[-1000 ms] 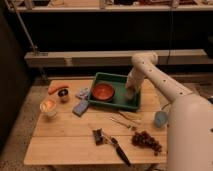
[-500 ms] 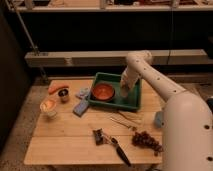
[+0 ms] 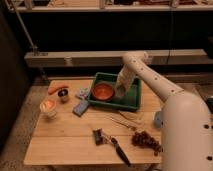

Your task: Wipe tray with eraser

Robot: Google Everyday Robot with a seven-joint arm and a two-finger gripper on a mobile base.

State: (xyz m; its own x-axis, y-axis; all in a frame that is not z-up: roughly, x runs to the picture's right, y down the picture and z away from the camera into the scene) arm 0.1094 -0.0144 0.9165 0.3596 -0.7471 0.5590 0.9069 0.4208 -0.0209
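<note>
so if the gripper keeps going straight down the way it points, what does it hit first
Most likely the floor of the green tray, just right of the orange bowl. The gripper points down inside the tray, though its height above the floor is unclear.

No readable text, labels, brands or nos. anywhere, gripper down in green tray beside orange bowl, none on wood table

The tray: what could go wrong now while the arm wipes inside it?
1. The tool is low in the tray, close beside the orange-red bowl; a stroke toward the bowl may knock it.
2. The tray lies loose on the wooden table; a hard push could slide it.
</note>
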